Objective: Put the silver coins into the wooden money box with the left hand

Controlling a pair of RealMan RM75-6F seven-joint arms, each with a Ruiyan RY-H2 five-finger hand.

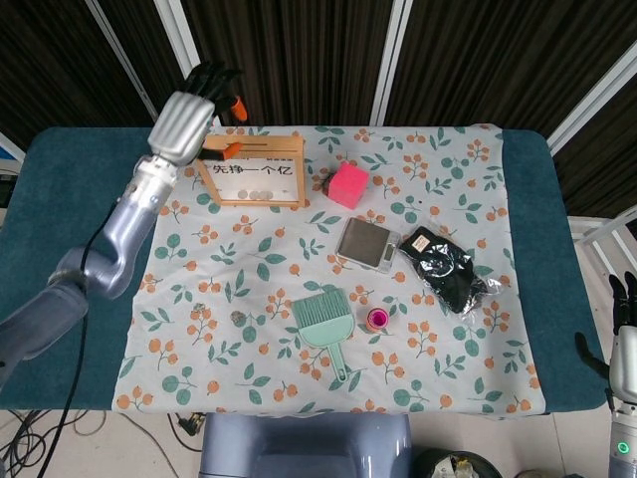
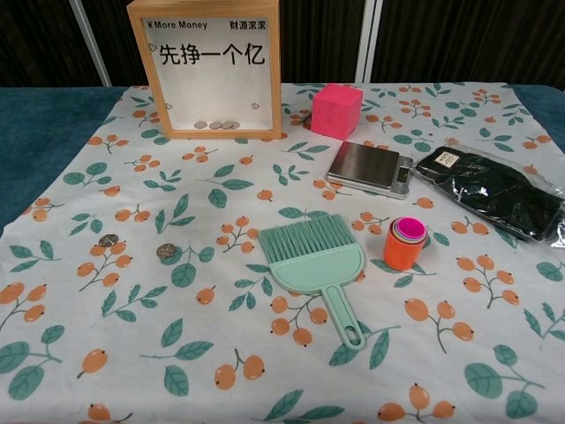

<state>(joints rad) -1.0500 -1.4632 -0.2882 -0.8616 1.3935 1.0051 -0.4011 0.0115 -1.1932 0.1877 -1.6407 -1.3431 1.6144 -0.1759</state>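
Two silver coins [image 2: 108, 239] [image 2: 165, 251] flat on the floral cloth [image 2: 265, 371], front-left, near each other, well apart from the wooden money box [image 2: 205, 69]. Loose and untouched, so presumably staged as the next pickups. Several more coins [image 2: 216, 125] visible through the box's clear front, lying on its floor (exact count hard to call). Box upright at the cloth's far-left edge, slot side up, front facing the chest camera; probably set there for left-arm reach.

Left hand [image 1: 186, 118] raised above and just left of the box's top edge, not touching it. Fingers extended, dark tips pointing away from the robot, one orange-tipped digit beside the box's top-left corner. Apparently spread and empty, nothing seen in it. Arm stretched forward from the lower left across the blue tabletop [image 1: 60, 189].

Right hand [image 1: 622, 334] parked low at the right frame edge, off the tabletop; fingers point up, grip state not readable.

Likely next: down to the nearer loose coin.
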